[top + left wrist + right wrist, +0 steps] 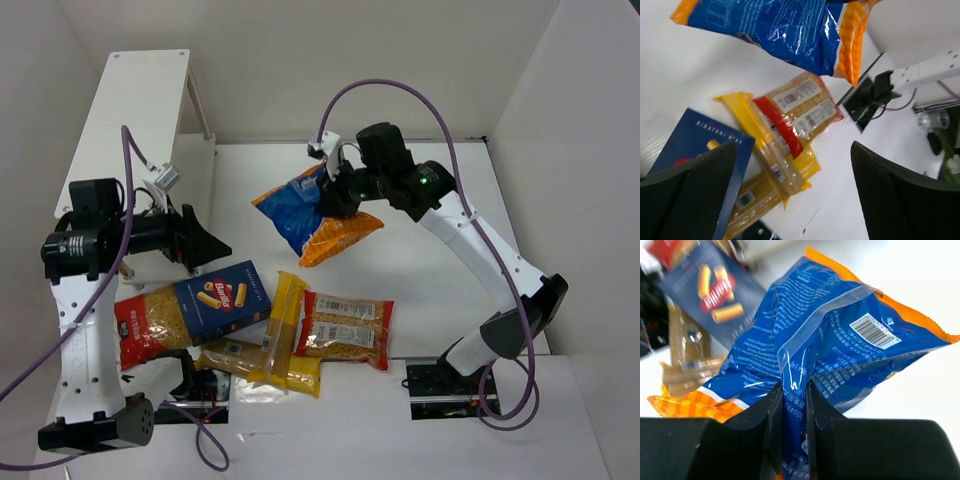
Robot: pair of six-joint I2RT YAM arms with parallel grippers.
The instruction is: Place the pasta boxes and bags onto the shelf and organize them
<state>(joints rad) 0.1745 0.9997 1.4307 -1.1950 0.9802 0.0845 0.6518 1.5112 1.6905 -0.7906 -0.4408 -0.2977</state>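
right gripper (792, 390) clamped tight on the blue bag with orange end (300, 212), bag lifted off the table (430, 270) mid-field, right of the shelf (140, 95); left gripper (212, 246) jaws wide, holding nothing, near the blue carton (222, 297) lying flat at the near side
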